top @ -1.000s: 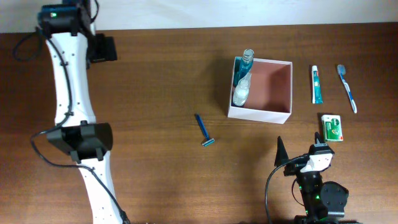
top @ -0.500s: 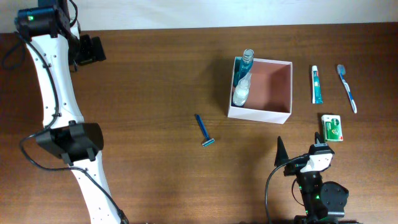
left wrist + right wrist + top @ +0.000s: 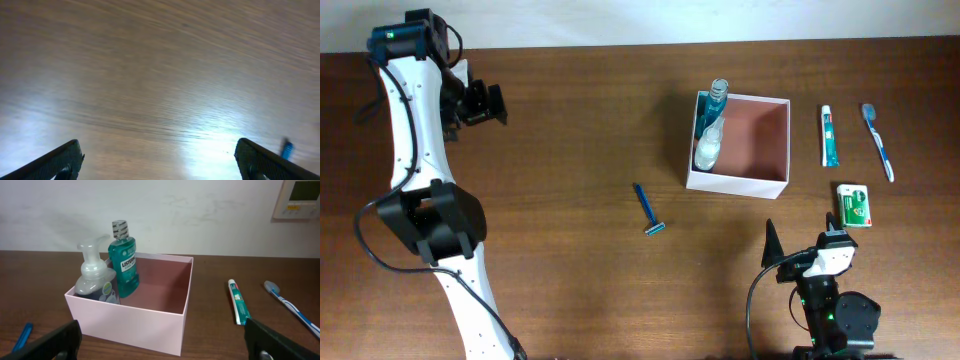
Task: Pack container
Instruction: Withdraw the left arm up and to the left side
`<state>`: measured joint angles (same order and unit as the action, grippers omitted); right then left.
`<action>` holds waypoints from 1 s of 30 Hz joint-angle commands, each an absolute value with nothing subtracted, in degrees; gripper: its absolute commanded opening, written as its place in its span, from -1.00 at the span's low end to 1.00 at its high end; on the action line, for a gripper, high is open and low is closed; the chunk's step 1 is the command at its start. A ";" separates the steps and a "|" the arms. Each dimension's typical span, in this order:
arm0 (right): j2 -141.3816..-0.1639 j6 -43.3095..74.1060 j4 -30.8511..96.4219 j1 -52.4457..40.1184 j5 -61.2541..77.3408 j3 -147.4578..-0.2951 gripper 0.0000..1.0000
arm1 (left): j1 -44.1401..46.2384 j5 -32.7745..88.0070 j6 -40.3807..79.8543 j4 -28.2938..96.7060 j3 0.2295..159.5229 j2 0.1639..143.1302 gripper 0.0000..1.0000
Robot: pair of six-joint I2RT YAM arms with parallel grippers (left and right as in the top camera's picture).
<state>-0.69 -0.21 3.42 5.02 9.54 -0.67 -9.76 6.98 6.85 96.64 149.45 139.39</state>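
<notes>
The container (image 3: 735, 184) is a white square box with a reddish-pink inside, right of centre; it also shows in the right wrist view (image 3: 135, 325). A green mouthwash bottle (image 3: 717, 95) (image 3: 124, 262) and a clear foam pump bottle (image 3: 708, 145) (image 3: 95, 277) stand in its left side. A blue razor (image 3: 648, 210) lies left of it. My left gripper (image 3: 485, 103) (image 3: 160, 170) is open and empty, over bare wood at the far left. My right gripper (image 3: 802, 248) (image 3: 162, 352) is open and empty, in front of the container.
A toothpaste tube (image 3: 829, 136) (image 3: 239, 307) and a toothbrush (image 3: 878, 140) (image 3: 287, 302) lie right of the container. A small green packet (image 3: 856, 205) lies in front of them. The razor's tip shows in the left wrist view (image 3: 286, 149).
My left arm swung left and then back, and its gripper now sits a little nearer the front. The right arm and all objects have not moved.
</notes>
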 commanded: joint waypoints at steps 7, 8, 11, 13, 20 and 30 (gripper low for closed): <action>-0.25 -0.16 3.66 4.51 9.26 -0.32 0.97 | -9.76 12.19 4.43 96.71 149.08 133.01 0.99; -0.25 -0.16 3.66 4.51 9.26 -0.32 0.97 | -9.76 11.27 4.43 96.71 149.08 131.92 0.99; -0.25 -0.16 3.66 4.51 9.26 -0.32 0.97 | -9.76 9.61 4.43 96.71 149.08 126.28 0.99; -0.25 -0.16 3.66 4.51 9.26 -0.32 0.97 | -9.76 9.63 4.43 96.71 149.08 122.26 0.99; -0.25 -0.16 3.66 4.51 9.26 -0.32 0.97 | -7.11 8.27 4.43 96.71 142.15 108.95 0.99; -0.25 -0.16 3.66 4.51 9.26 -0.32 0.97 | -6.09 2.52 4.45 96.49 121.47 98.89 0.99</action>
<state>-0.69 -0.21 3.42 5.02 9.56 -0.67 -5.96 3.86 5.34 96.73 123.90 99.74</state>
